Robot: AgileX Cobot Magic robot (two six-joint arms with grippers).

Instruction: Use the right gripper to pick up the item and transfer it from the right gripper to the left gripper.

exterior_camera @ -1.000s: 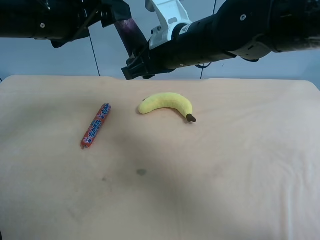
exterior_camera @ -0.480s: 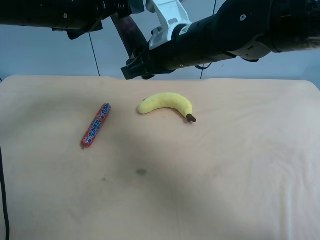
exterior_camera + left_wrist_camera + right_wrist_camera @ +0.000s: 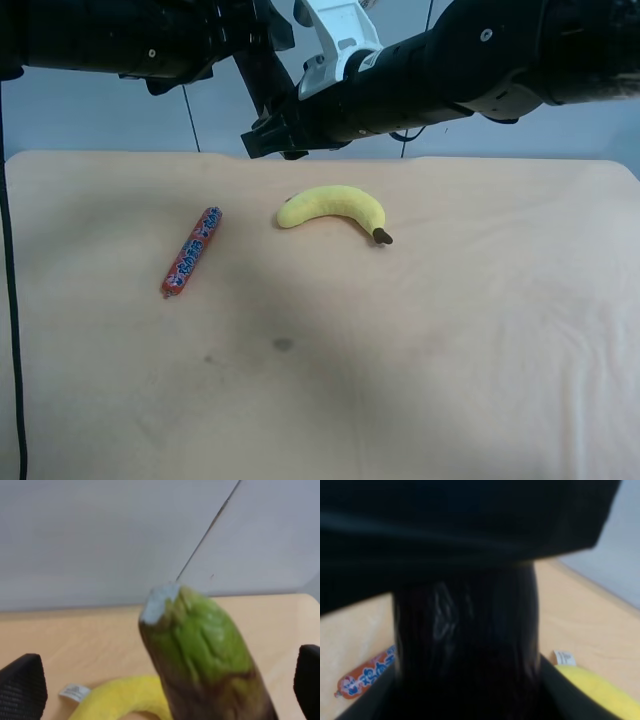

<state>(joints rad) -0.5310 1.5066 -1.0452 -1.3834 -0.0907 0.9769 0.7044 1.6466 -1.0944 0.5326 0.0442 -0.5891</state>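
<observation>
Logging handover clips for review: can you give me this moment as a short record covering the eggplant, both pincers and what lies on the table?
eggplant: held in the air, off the table
right pincer: shut on the eggplant's dark body
left pincer: open, one fingertip on each side of the green stem end, gaps visible on both sides
lying on table: banana and sausage stick, apart from each other
handover: not yet done; only the right pincer grips the eggplant
</observation>
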